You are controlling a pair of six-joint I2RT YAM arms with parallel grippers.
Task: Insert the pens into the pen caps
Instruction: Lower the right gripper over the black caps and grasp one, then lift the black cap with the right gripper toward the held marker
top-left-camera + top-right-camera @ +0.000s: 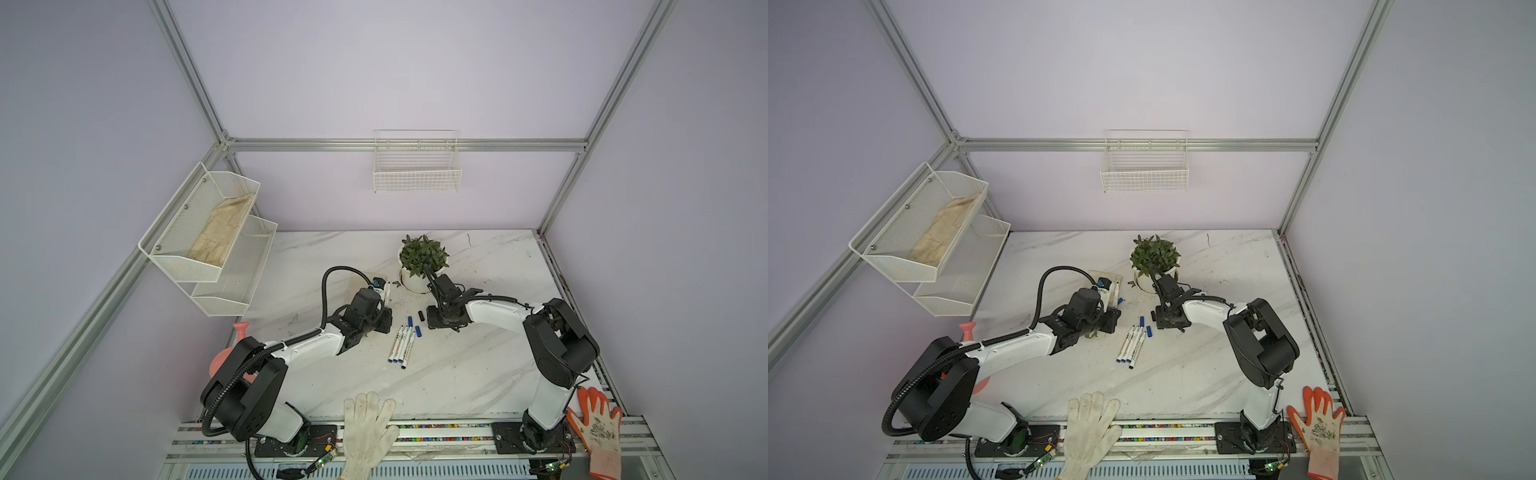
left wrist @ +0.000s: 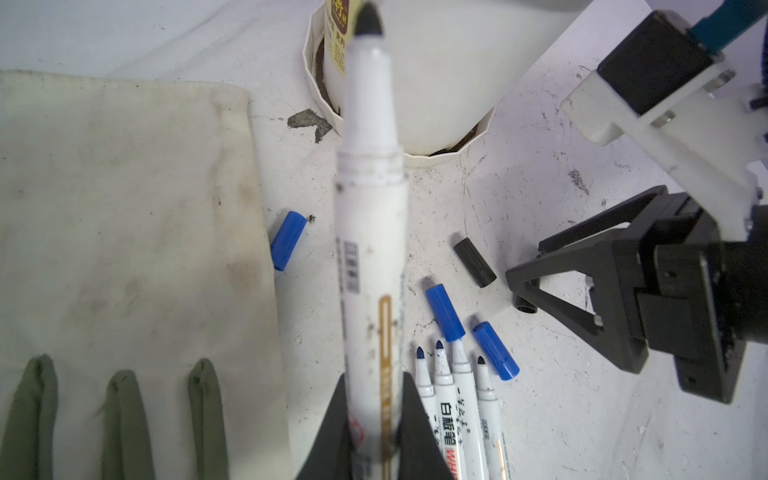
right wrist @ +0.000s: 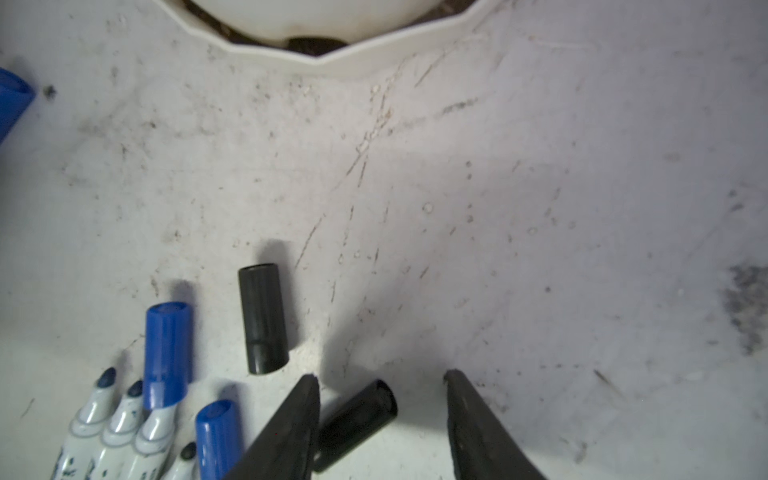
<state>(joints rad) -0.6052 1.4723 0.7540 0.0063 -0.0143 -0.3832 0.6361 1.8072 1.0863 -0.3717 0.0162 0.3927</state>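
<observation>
Left wrist view: the left gripper (image 2: 372, 399) is clamped on one pen (image 2: 370, 232). Jaws of the right gripper (image 3: 382, 382) stand apart around a black cap (image 3: 357, 419) on the marble table (image 1: 478, 365). Four pens (image 1: 401, 343) lie at centre, one with a blue cap (image 1: 418, 331) at its tip. The upper tier of the left wall shelf (image 1: 166, 249) holds a pale cloth (image 1: 222, 228). A white pot (image 1: 411, 284) holds a plant (image 1: 424, 253). Lilac walls (image 1: 374, 62).

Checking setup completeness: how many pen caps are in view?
5. Blue caps: one beside the cloth, one at the tip of a pen in the row, one beside that row. Black caps: one lying free, one inside the open right gripper.
</observation>
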